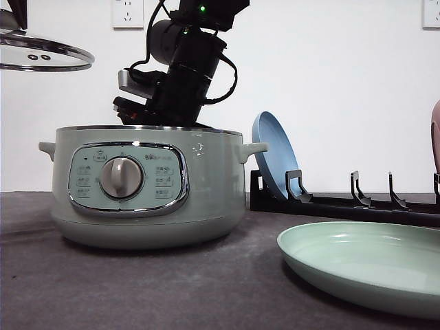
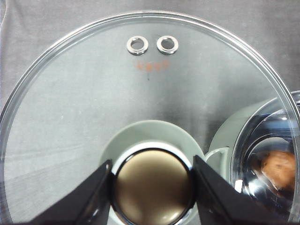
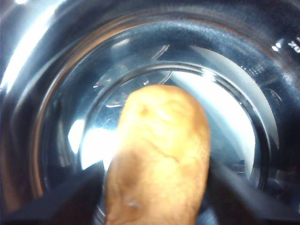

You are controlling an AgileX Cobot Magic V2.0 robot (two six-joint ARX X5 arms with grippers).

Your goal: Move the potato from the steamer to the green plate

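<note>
the large round pale sage-green electric steamer [image 1: 147,184] with its chrome-rimmed panel and central dial sits on the dark grey table [image 1: 137,289], its top uncovered. the right arm reaches down into it from above, its black wrist just over the rim in the front view. in the right wrist view the right gripper [image 3: 157,187] has a dark finger [image 3: 56,197] on each side of the orange-brown, smooth oval potato [image 3: 159,154], both pressed against its skin, clenched on it, with the shiny metal bowl of the pot behind; whether the potato is clear of the bottom cannot be told. the left gripper [image 2: 152,185] is clamped on the round metal knob [image 2: 152,187] of the clear glass lid [image 2: 93,103], held in the air up and to the left of the pot. the wide, shallow pale mint-green plate [image 1: 368,271] lies near the steamer on its right. behind it a blue plate [image 1: 273,161] stands on edge in a black rack [image 1: 344,203].
</note>
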